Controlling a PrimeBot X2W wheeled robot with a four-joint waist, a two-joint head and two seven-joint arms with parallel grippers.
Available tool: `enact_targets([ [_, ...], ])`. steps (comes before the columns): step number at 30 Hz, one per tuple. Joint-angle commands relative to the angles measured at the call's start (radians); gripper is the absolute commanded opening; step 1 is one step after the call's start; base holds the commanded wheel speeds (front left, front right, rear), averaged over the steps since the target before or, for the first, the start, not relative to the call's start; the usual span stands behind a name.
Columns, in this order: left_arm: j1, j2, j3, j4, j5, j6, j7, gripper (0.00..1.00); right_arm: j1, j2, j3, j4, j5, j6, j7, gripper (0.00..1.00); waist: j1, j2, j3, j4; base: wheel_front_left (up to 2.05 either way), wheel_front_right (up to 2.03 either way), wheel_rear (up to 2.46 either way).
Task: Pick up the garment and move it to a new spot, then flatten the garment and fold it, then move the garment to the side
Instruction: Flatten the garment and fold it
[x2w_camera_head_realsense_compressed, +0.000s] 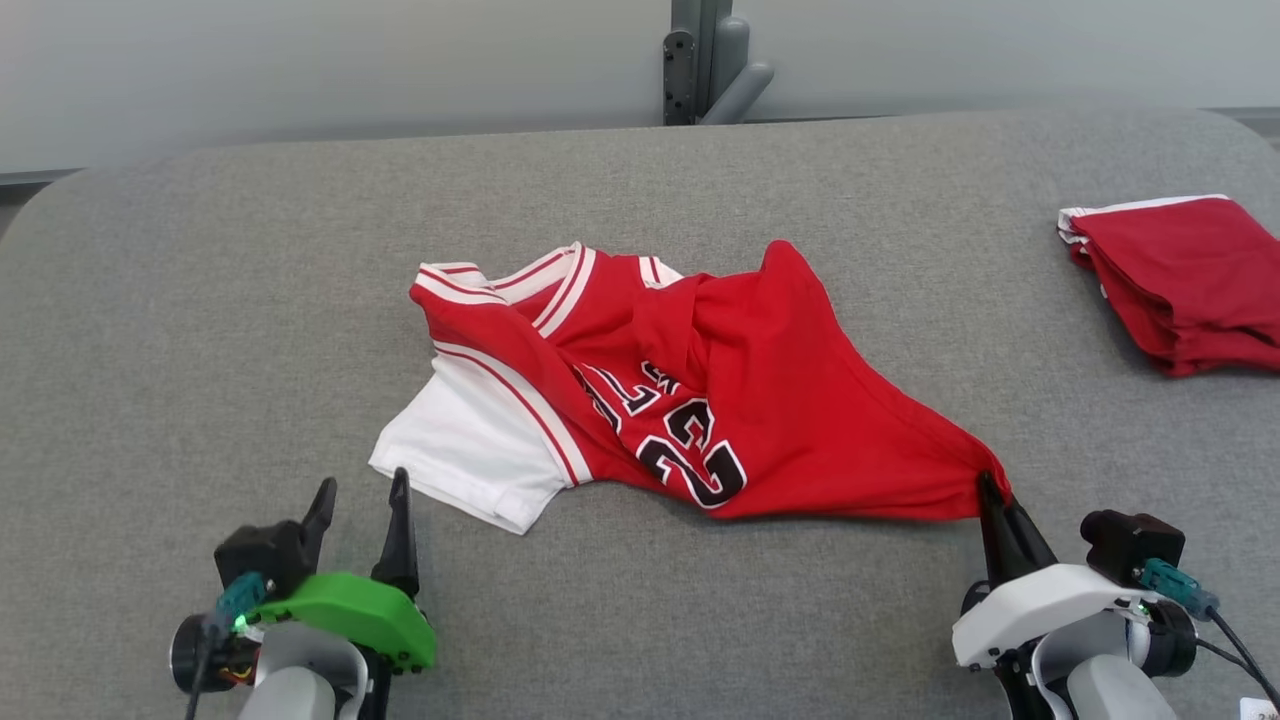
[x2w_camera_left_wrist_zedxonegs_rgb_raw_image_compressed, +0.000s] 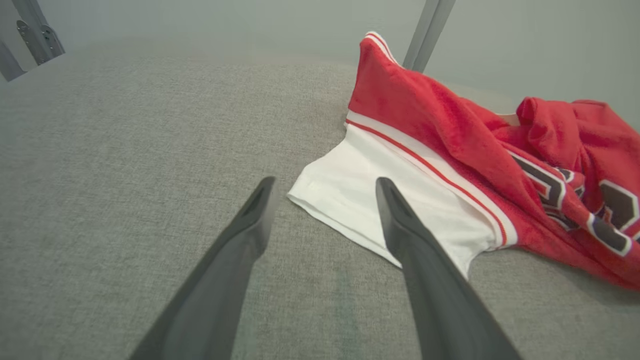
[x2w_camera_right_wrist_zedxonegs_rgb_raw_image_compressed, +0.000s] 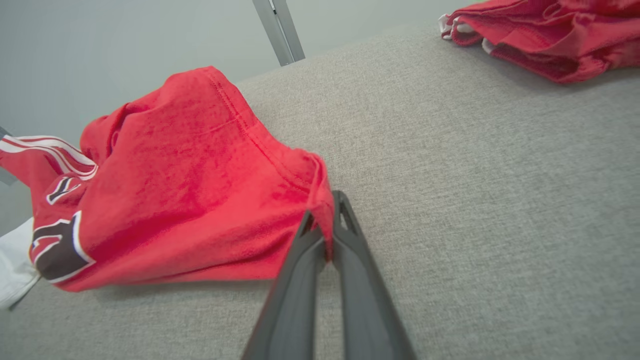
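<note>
Pinching jersey (x2w_camera_head_realsense_compressed: 760, 400) hem corner with my right gripper (x2w_camera_head_realsense_compressed: 992, 490); jersey crumpled on table (x2w_camera_head_realsense_compressed: 200, 300) centre. My left gripper (x2w_camera_head_realsense_compressed: 362, 488) spread, near white sleeve (x2w_camera_head_realsense_compressed: 470, 450). Risk: thin bite may slip when lifting; one-corner pull bunches cloth.

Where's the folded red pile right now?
In the head view, the folded red pile sits at the far right edge of the table, apart from the crumpled jersey in the middle.
</note>
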Motion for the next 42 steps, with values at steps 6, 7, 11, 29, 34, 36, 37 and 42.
enact_targets([
  [6,-0.167,0.031,0.019,0.197,-0.046,-0.017,0.1,1.0,-0.032,-0.003,0.023,-0.044,-0.007,0.0,0.009,0.0,0.0,0.0017,0.065,-0.053,0.0,0.0,0.0],
  [7,-0.184,0.034,0.023,0.223,-0.054,-0.016,0.113,1.0,-0.034,-0.003,0.028,-0.048,-0.003,0.0,0.008,0.0,0.0,0.0017,0.071,-0.057,0.0,0.0,0.0],
  [11,-0.24,0.045,0.027,0.299,-0.063,-0.015,0.123,1.0,-0.043,-0.003,0.045,-0.052,0.005,0.0,0.005,0.0,0.0,0.0017,0.089,-0.069,0.0,0.0,0.0],
  [29,-0.303,0.033,-0.052,0.465,-0.08,-0.059,0.148,0.0,-0.048,-0.003,0.057,-0.041,0.022,0.0,-0.013,0.0,0.0,0.0017,0.068,-0.068,0.0,0.0,0.0],
  [34,-0.285,0.029,-0.027,0.418,-0.137,-0.064,0.08,0.0,-0.039,-0.003,0.067,-0.054,0.104,0.0,-0.02,0.0,0.0,0.0017,0.034,-0.058,0.0,0.0,0.0],
  [36,-0.27,0.023,-0.018,0.383,-0.171,-0.067,0.053,0.0,-0.038,-0.003,0.079,-0.073,0.15,0.0,-0.022,0.0,0.0,0.0017,0.017,-0.053,0.0,0.0,0.0],
  [37,-0.261,0.02,-0.014,0.36,-0.191,-0.067,0.042,0.0,-0.037,-0.003,0.086,-0.085,0.181,0.0,-0.023,0.0,0.0,0.0017,0.008,-0.05,0.0,0.0,0.0],
  [42,-0.199,0.014,-0.022,0.162,-0.311,-0.068,0.017,0.0,-0.028,-0.003,0.096,-0.174,0.294,0.0,-0.018,0.0,0.0,0.0017,-0.041,-0.033,0.0,0.0,0.0],
])
